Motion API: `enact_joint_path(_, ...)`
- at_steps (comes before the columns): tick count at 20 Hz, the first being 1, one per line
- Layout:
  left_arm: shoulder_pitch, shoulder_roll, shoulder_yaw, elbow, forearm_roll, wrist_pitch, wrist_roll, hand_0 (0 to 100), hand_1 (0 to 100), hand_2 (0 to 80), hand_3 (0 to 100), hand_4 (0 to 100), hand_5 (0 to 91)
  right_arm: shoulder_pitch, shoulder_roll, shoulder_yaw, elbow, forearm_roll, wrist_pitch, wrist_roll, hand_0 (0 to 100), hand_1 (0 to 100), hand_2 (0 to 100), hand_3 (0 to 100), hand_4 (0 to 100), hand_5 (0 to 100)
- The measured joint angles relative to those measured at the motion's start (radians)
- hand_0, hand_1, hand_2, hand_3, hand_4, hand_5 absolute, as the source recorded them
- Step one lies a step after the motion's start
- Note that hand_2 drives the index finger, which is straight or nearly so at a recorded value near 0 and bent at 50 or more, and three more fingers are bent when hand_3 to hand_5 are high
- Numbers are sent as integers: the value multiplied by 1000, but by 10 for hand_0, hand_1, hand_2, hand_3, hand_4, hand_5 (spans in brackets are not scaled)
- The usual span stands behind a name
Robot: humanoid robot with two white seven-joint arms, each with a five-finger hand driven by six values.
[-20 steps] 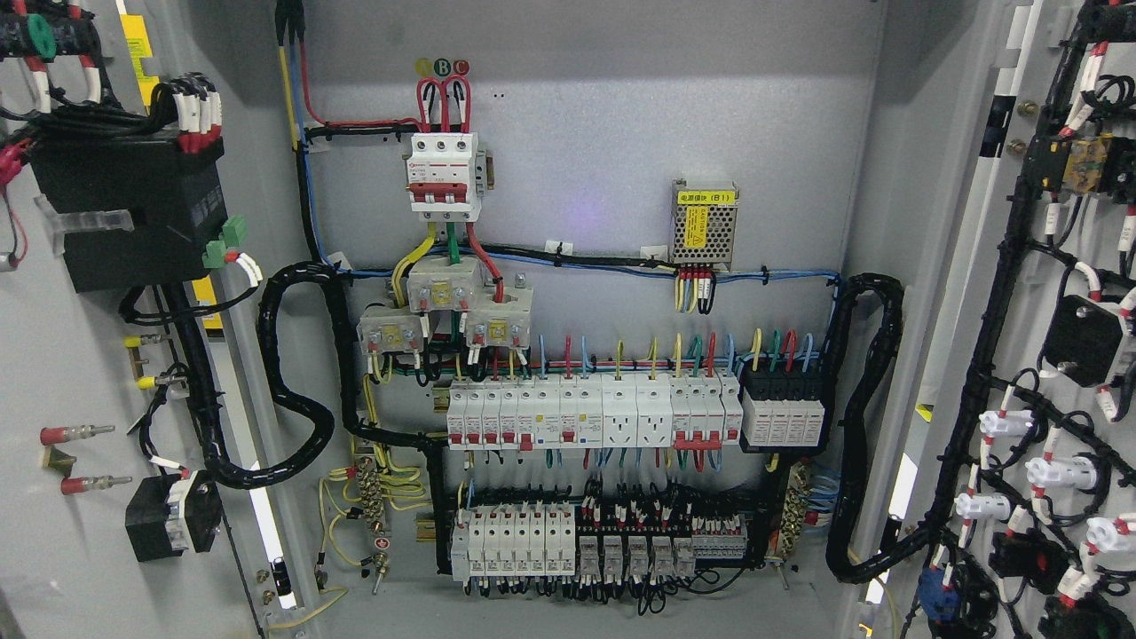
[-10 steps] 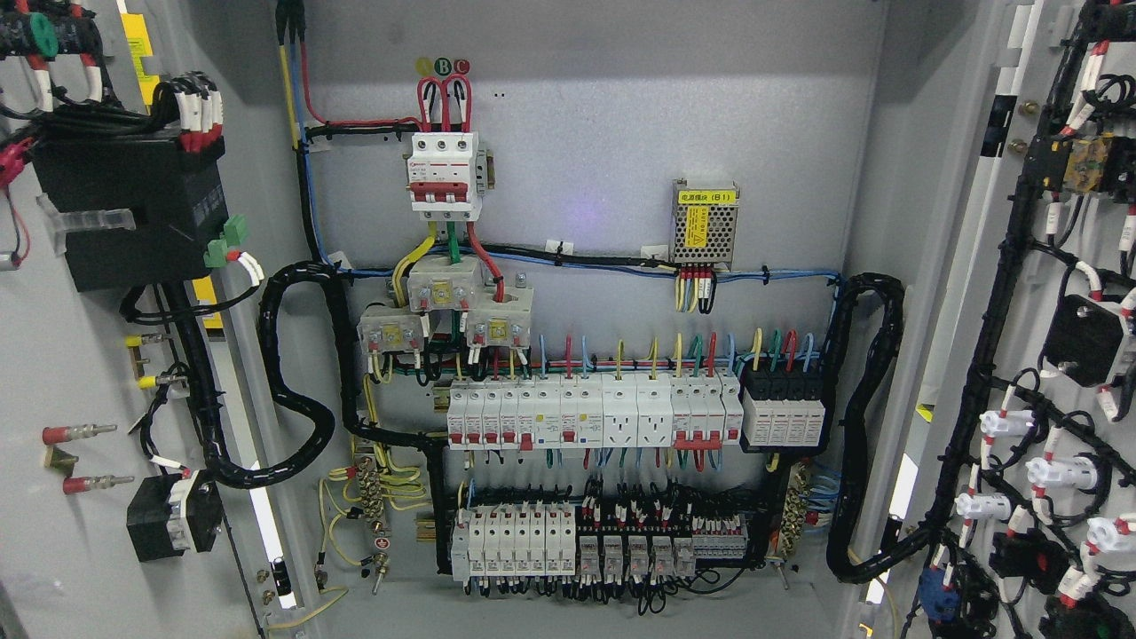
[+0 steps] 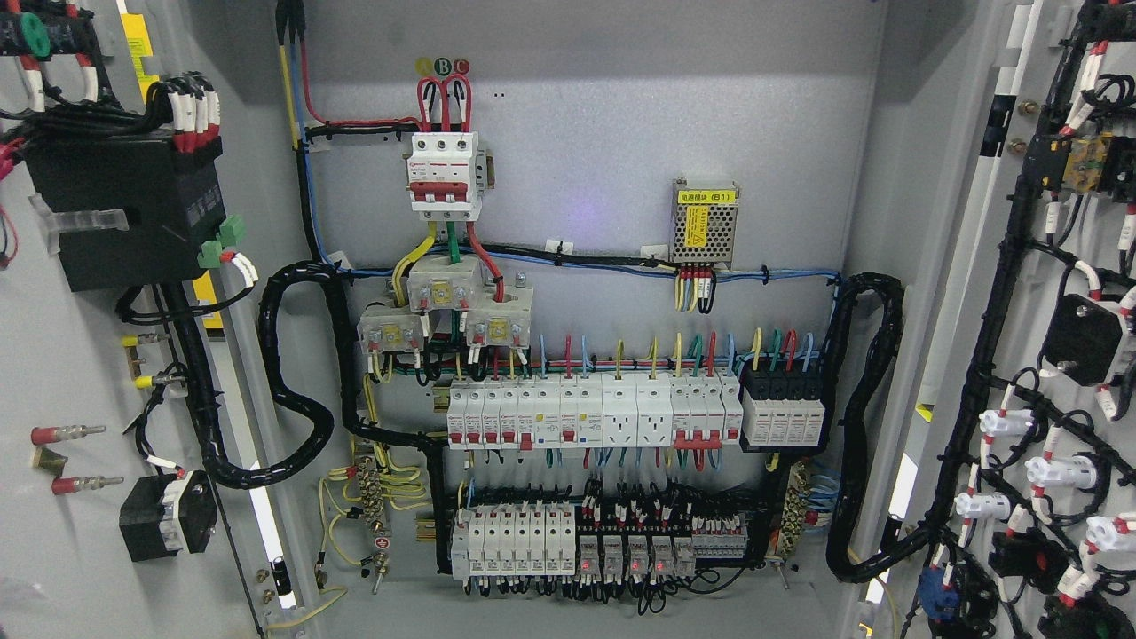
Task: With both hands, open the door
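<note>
A: Doors? Hands?
B: Left door [image 3: 62, 355] swung wide at the left edge, right door [image 3: 1047, 355] wide at the right; cabinet's breaker rows [image 3: 586, 426] exposed btw them. No robot hands visible, so fingers can't be told.

The left door [image 3: 62, 550] and right door [image 3: 1087, 373] of the open cabinet are each cut off by the picture's edges, their outer parts out of frame, and the print on the small yellow label [image 3: 706, 196] is too fine to read.
</note>
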Motion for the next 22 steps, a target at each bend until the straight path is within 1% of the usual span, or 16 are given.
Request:
enact_joint_path(3, 0, 0, 0, 0, 0, 0, 0, 0, 0, 0, 0, 0, 0, -15, 6, 4, 16, -2, 0, -19, 213, 144, 0, 0, 0, 0)
enact_joint_path(7, 0, 0, 0, 0, 0, 0, 0, 0, 0, 0, 0, 0, 0, -32, 11, 9, 33, -5, 0, -33, 214, 144, 0, 0, 0, 0)
enact_joint_path(14, 0, 0, 0, 0, 0, 0, 0, 0, 0, 0, 0, 0, 0, -61, 19, 23, 45, -8, 0, -37, 214, 144, 0, 0, 0, 0)
enact_joint_path(22, 0, 0, 0, 0, 0, 0, 0, 0, 0, 0, 0, 0, 0, -92, 25, 52, 50, -9, -1, -37, 213, 144, 0, 0, 0, 0)
